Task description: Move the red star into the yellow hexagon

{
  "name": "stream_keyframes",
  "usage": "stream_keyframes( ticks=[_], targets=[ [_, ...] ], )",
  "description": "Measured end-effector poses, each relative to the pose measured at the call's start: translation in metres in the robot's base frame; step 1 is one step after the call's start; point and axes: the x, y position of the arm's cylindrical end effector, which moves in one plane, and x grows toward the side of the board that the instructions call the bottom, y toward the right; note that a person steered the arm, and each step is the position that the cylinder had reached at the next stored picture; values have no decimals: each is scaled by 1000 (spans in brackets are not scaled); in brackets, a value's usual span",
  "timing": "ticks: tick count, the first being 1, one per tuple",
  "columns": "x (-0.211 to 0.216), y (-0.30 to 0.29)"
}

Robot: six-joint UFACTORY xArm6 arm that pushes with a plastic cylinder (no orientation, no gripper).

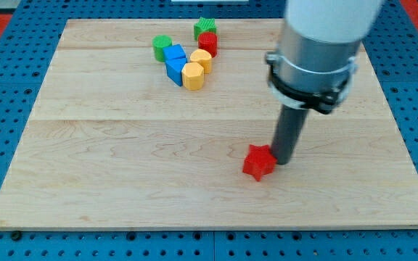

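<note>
My tip (282,160) rests against the right side of the red star (259,162) on the near middle of the wooden board (107,181), with no pincer fitted, well apart from the yellow hexagon (193,75) in the far-left cluster

Star (259,162) touching tool tip (282,160) on its right; hexagon (193,75) well apart toward top-left

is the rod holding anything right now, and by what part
Nothing is held. My tip only rests against the red star on its right side.
</note>
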Motion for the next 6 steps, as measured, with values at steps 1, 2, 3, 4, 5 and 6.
stream_keyframes(
  ticks=[1, 2, 3, 4, 5, 6],
  targets=[
    [5, -29],
    [15, -28],
    [45, -8],
    [77, -56],
    [16, -116],
    [-61, -120]
  ],
)
